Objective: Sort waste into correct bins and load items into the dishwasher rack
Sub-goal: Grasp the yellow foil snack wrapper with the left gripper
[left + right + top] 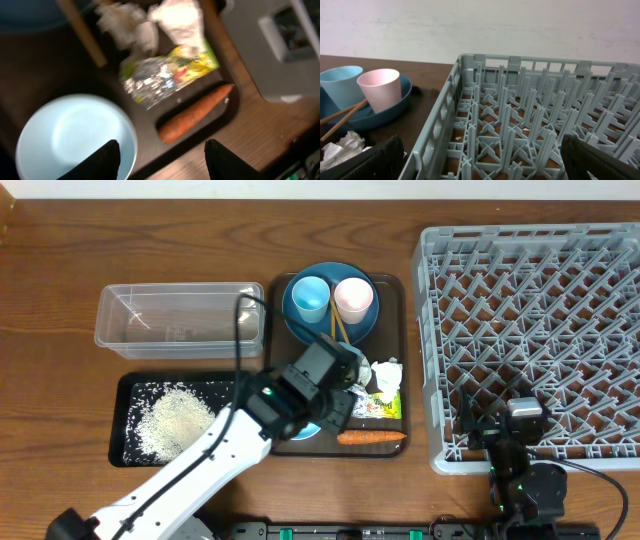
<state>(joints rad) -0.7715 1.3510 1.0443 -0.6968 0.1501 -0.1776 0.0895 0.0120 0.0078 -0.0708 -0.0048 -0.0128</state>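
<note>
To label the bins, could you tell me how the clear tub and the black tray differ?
The clear tub is see-through and deeper; the black tray is opaque and shallow. The black tray holds rice; the clear tub shows none. Both are rectangular.

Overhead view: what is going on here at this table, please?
The left hand hangs open over the brown tray, above the light blue bowl and carrot, holding nothing. Rice lies in the black tray; wrapper and paper are not yet sorted. The right hand sits open at the rack, and the plate with cups is not yet loaded.
</note>
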